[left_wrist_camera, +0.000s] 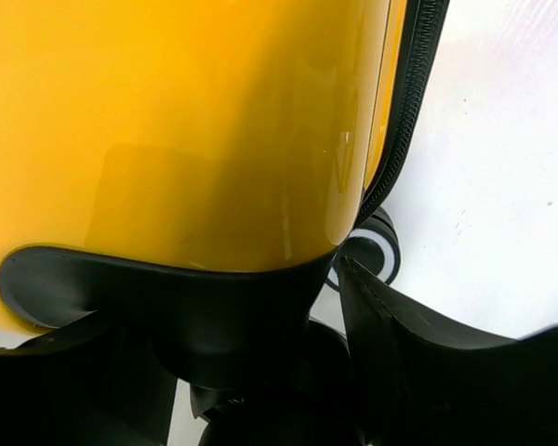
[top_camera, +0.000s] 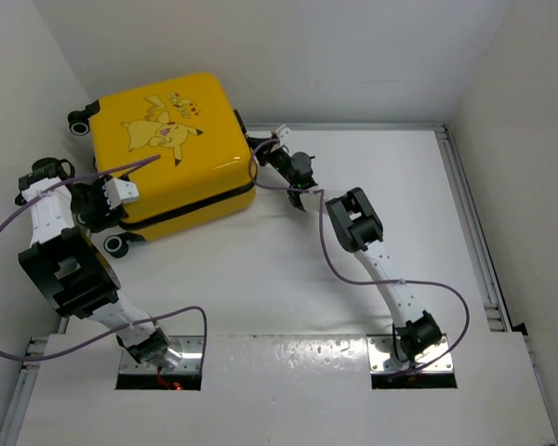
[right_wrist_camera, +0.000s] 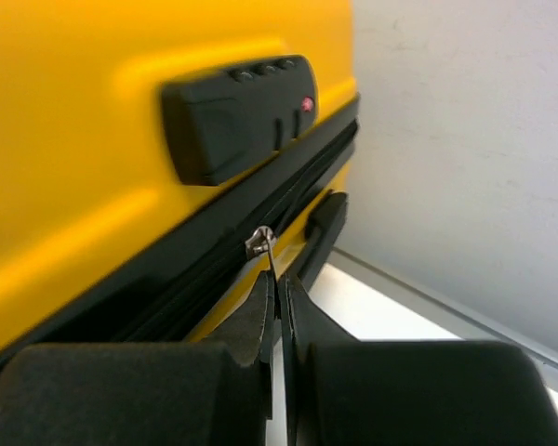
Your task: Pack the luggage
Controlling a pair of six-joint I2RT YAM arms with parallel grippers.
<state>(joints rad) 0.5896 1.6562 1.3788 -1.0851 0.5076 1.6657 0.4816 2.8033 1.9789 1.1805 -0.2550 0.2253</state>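
Observation:
The luggage (top_camera: 167,149) is a glossy yellow Pikachu suitcase lying flat and closed at the table's far left. My right gripper (top_camera: 265,153) is at its right side, below the black combination lock (right_wrist_camera: 237,116). In the right wrist view this gripper (right_wrist_camera: 281,279) is shut on the thin metal zipper pull (right_wrist_camera: 272,265) of the black zipper band. My left gripper (top_camera: 112,200) is at the near-left corner. In the left wrist view it (left_wrist_camera: 214,372) stands open astride the black wheel housing (left_wrist_camera: 195,307), under the yellow shell (left_wrist_camera: 186,121).
A black-and-white wheel (left_wrist_camera: 372,251) sits by the zipper band; it also shows in the top view (top_camera: 116,244), with another wheel (top_camera: 79,119) at the far-left corner. White walls close in behind and to the left. A metal rail (top_camera: 465,204) runs along the table's right edge.

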